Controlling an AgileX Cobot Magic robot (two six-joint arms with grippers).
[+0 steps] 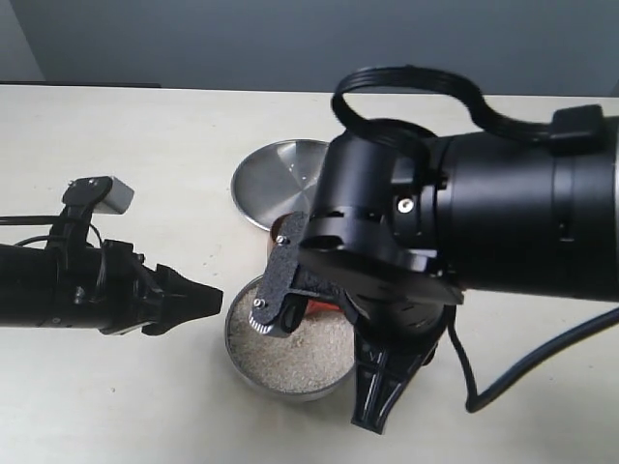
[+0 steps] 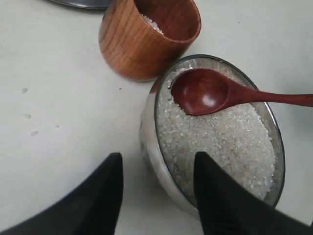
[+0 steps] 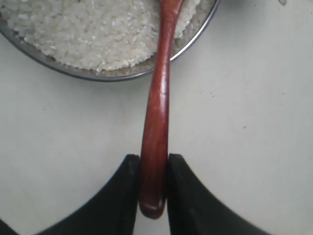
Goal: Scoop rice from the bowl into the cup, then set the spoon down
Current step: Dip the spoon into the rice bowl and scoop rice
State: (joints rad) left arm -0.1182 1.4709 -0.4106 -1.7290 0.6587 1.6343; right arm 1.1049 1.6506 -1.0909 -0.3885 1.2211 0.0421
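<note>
The steel bowl (image 2: 148, 142) holds a level mass of rice (image 2: 215, 142). Just beyond it stands the brown cup (image 2: 142, 44) with a few grains inside. The spoon's empty head (image 2: 200, 91) lies on the rice near the cup's side of the bowl, and its handle (image 3: 156, 117) runs out over the rim (image 3: 98, 76). My right gripper (image 3: 154, 164) is shut on the handle's end. My left gripper (image 2: 156, 169) is open, both fingers outside the rim, just left of the bowl. In the exterior view the right arm hides the spoon and most of the cup (image 1: 324, 307).
A flat steel plate (image 1: 276, 179) lies behind the bowl (image 1: 237, 360) and cup. The bulky right arm (image 1: 484, 213) hangs over the right half of the pale table (image 1: 126, 406). The left arm (image 1: 58, 285) reaches in from the left edge.
</note>
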